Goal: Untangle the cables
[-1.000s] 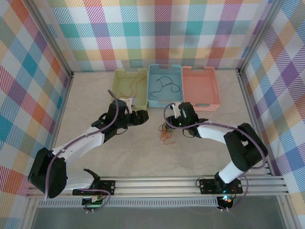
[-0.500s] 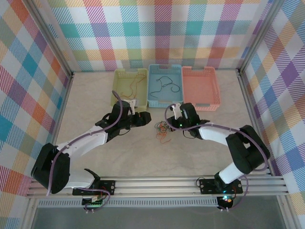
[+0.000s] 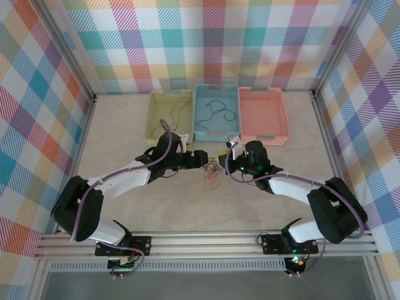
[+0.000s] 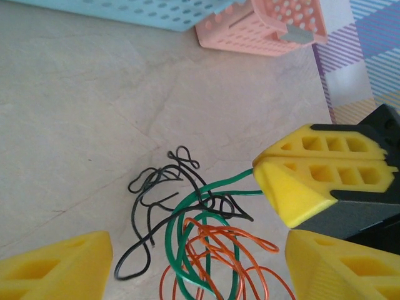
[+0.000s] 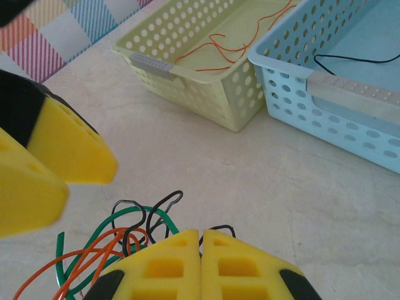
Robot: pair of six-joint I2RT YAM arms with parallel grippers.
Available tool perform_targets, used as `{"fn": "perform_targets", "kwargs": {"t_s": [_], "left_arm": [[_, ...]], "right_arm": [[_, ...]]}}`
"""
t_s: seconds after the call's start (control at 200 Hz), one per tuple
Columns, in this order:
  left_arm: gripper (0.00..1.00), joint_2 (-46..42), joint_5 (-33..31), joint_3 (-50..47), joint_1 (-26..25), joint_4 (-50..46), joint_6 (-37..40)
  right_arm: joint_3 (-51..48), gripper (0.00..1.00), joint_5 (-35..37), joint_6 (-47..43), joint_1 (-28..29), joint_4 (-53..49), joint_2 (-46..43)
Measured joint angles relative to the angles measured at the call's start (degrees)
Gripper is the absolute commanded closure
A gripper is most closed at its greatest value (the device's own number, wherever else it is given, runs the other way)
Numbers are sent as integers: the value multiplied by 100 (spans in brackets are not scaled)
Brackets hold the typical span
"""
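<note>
Cables [image 4: 212, 240] look thin, light, springy: your right gripper [image 4: 262, 164] pinches green cable [image 4: 219, 184]; left gripper [image 4: 199, 250] gapes; grab black cable [image 4: 133, 209] mid-loop.

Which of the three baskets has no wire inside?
The pink basket, rightmost; the green basket holds orange wire, the blue basket black wire.

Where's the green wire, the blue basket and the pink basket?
green wire [image 4: 178, 247], left wrist view, on its looped part.
blue basket [image 5: 331, 122], right wrist view, on its near side wall.
pink basket [image 4: 262, 31], left wrist view, on its side wall with the holes.
</note>
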Motion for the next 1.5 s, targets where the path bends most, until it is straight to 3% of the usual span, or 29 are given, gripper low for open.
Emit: {"fn": "perform_targets", "kwargs": {"t_s": [0.345,0.71,0.835,1.065,1.295,1.5], "left_arm": [[30,605,155,442,-164,-345,0],[49,1084,-55,911,-201,-1080,17],[61,1185,-264,1016,-201,-1283,22],[67,1292,-560,1185,-188,-1663,20],[72,1292,-754,1180,-125,-1808,0],[86,1292,-920,1161,-31,-1947,-59]], "right_arm": [[-146,100,-177,-42,0,245,-101],[-527,100,-293,-68,-2,682,-520],[-577,100,-293,-90,0,671,-640],[-636,100,-264,-203,4,573,-946],[-752,100,85,-260,4,542,-1189],[-898,100,564,-258,4,560,-1458]]}}
